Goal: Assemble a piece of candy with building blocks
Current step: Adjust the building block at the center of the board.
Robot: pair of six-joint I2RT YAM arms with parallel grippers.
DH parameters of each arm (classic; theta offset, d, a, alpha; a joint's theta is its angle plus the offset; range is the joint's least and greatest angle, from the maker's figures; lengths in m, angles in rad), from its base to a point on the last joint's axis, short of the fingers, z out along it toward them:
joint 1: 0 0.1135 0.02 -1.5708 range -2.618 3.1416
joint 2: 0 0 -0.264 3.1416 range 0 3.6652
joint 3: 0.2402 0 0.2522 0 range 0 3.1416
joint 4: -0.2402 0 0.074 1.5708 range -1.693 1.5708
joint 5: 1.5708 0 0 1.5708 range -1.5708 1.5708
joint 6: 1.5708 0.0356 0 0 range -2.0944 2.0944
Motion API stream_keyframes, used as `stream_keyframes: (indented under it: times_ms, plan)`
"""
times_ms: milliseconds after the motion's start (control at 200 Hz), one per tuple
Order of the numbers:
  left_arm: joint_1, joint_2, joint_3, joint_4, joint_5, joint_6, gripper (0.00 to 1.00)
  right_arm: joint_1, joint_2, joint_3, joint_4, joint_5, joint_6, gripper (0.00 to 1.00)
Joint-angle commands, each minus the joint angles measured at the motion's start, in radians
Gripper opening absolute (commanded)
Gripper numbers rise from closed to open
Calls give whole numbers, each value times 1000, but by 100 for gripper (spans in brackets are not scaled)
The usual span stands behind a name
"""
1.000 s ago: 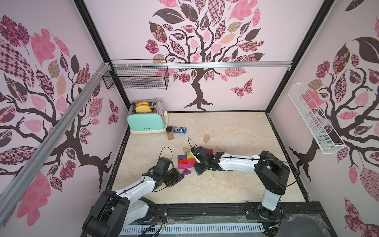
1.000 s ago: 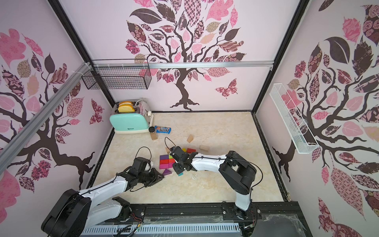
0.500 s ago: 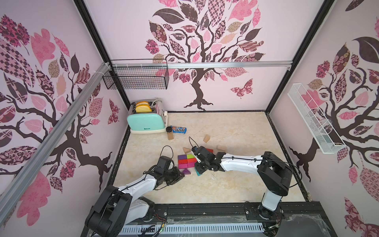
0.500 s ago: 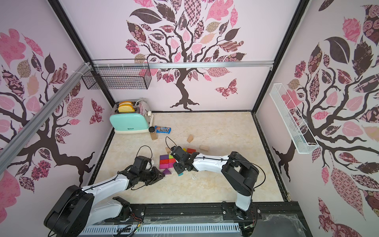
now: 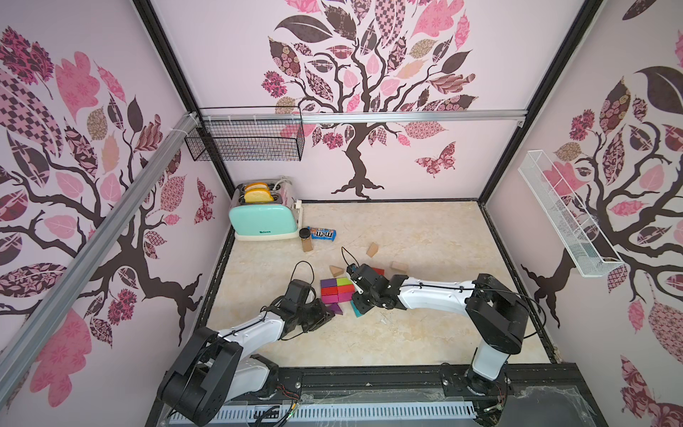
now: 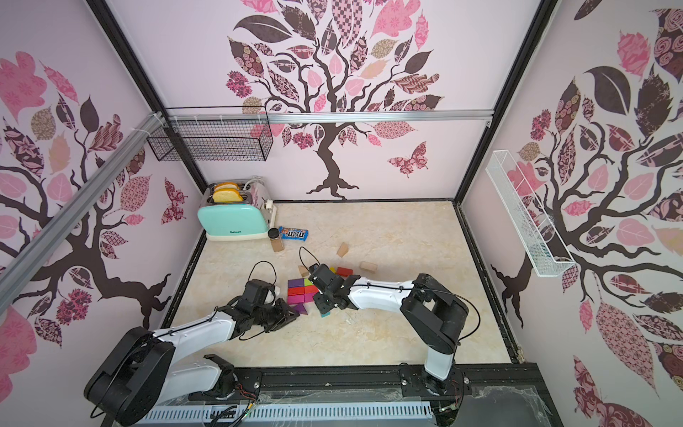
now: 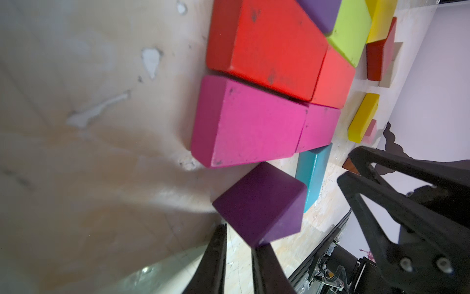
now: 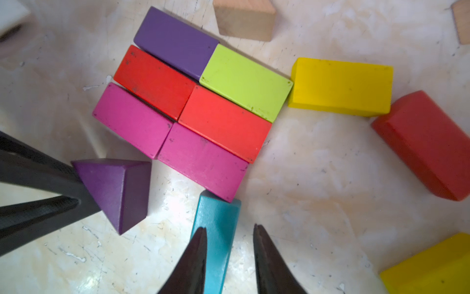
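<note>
**Triangle sits off the slab's corner, dead ahead of your left claw**

Your left gripper (image 8: 79,194) is partly open and holds nothing. Its tips rest against the back of the purple triangle (image 8: 119,191). That puts the triangle straight out from the claw, between it and the slab (image 8: 223,119) of six blocks. One corner of the triangle comes nearly to the corner of the magenta block (image 8: 132,119).

This is the relation to watch. The slab's long axis runs along the length of its blocks. The triangle lies beside the long magenta side, not at either short end, where I judge a candy's twist belongs. A straight push would only jam it into the magenta row, so you will likely need to swing it round the corner first. The left arm is the nearer one for that.

Further right, the teal block (image 8: 218,216) stands on its narrow edge. One end touches the corner of the second magenta block, and its long axis points away from the slab, back under your right gripper (image 8: 229,229). Those jaws stand a little apart astride the teal block. Bare floor shows between one finger and the block, so it looks unclamped, though the wrist view is too close to be sure.

Other blocks, yellow, red and tan, lie loose beyond the slab.
</note>
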Motion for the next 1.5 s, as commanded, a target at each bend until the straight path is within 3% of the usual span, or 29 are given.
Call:
stream_keyframes:
  times_ms: [0, 705, 1080, 1140, 1225, 1330, 1495]
  plan:
    - [-9, 20, 17, 18, 0, -18, 22, 1, -32, -5, -2, 14, -8, 35]
    - [-74, 93, 62, 54, -39, -57, 22, -19, -88, -61, 13, 18, -8, 35]
    - [-86, 37, 66, 20, -26, -47, 22, -20, -123, -88, 15, 22, -1, 35]
    - [-86, -2, 85, -29, -19, -18, 22, -20, -146, -90, 2, 20, 3, 39]
    - [-86, -81, 146, -162, -49, 49, 23, -20, -203, -108, -14, 27, 10, 56]
    - [-54, -160, 259, -324, -100, 184, 29, -22, -281, -120, -50, 53, 2, 67]
    - [76, -43, 462, -446, -122, 363, 30, -49, -357, -105, -109, 54, -24, 73]
